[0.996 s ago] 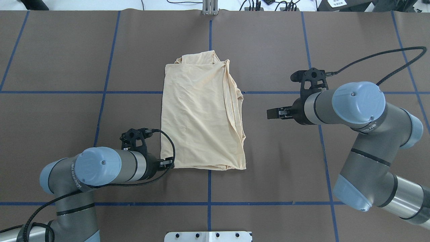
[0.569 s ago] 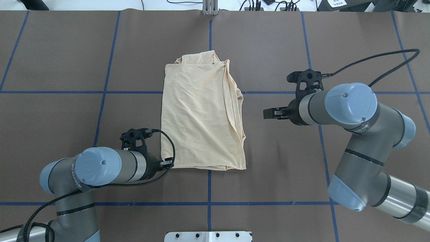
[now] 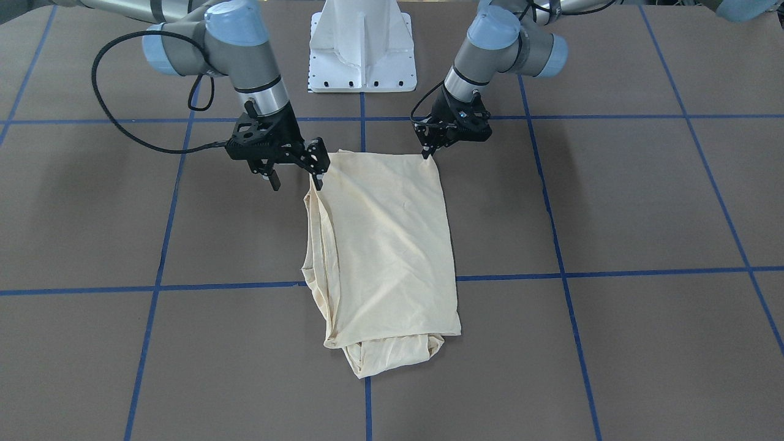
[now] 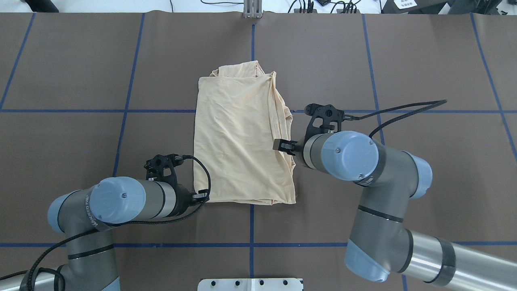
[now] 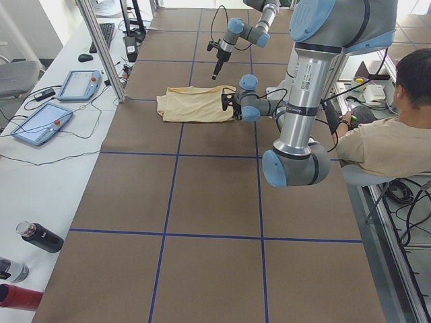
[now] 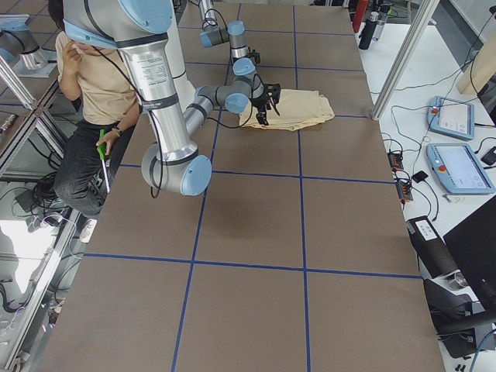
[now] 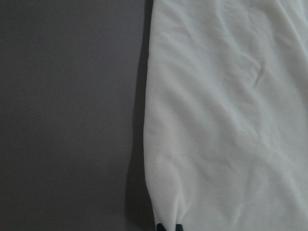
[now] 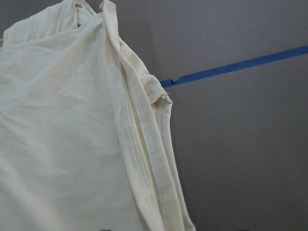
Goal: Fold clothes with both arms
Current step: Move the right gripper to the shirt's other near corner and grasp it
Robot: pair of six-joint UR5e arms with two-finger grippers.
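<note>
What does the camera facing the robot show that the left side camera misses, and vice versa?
Only the front-facing view makes out the right gripper open at a corner of the cream shirt. Only the left side view shows a seated person, two tablets and bottles. Both show the shirt, the left arm and the right arm.

The left arm (image 4: 117, 200) is bent at the elbow and held low, close to the surface (image 4: 72, 141). Its tool (image 3: 427, 153) is tipped down, and its two fingers are pressed together. The right arm (image 4: 355, 155) is stretched in from the other side. Its tool (image 3: 295, 176) is held up above the surface and pointed down, and its two fingers (image 3: 317, 174) are spread wide apart.
</note>
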